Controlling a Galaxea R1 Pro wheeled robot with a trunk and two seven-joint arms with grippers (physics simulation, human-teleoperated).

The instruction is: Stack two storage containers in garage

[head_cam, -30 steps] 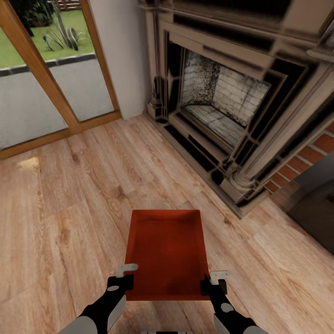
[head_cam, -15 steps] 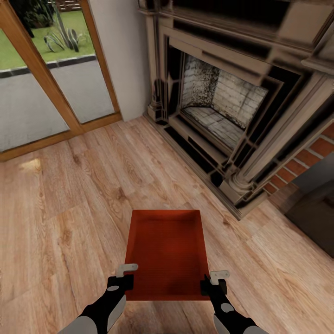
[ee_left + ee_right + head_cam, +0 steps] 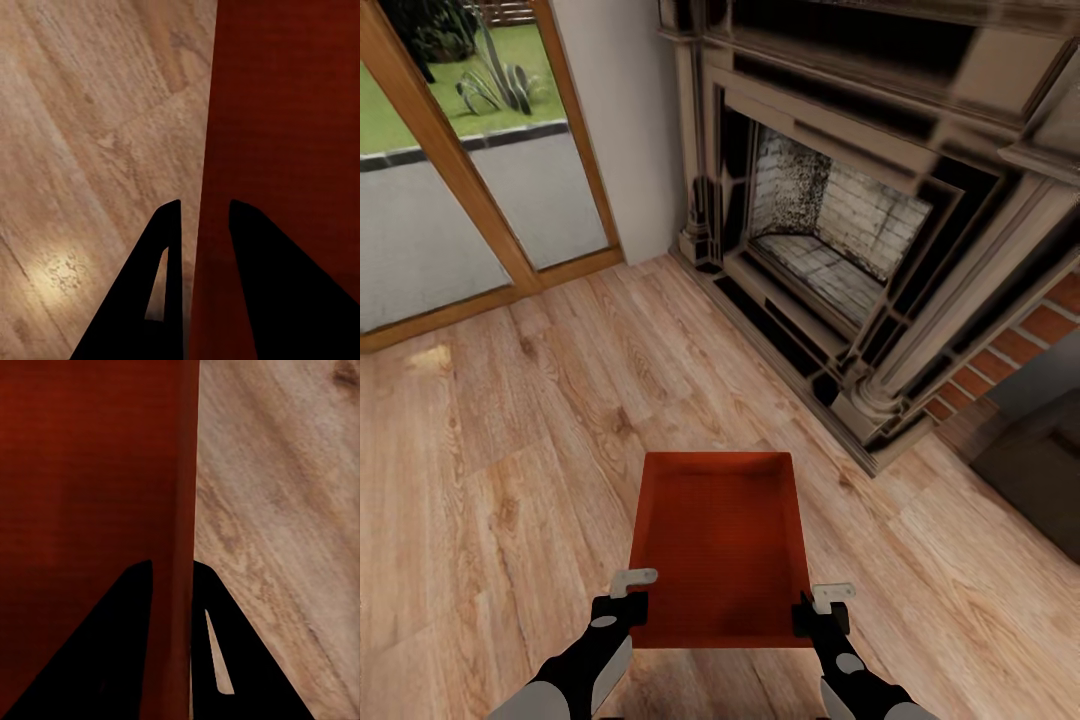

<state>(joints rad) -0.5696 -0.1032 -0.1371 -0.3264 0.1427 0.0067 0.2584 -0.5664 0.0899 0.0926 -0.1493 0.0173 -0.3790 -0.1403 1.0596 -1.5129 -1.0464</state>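
The storage container sits between the left end effector and right end effector, above the wood-plank floor; the fireplace stands ahead right.

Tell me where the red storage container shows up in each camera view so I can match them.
Head view: storage container low and central, between both grippers.
Left wrist view: its wall fills the picture's right half.
Right wrist view: its wall fills the picture's left half.
Shared landmark: the light wood-plank floor.

One storage container, two pincers, one fireplace, one glass door.
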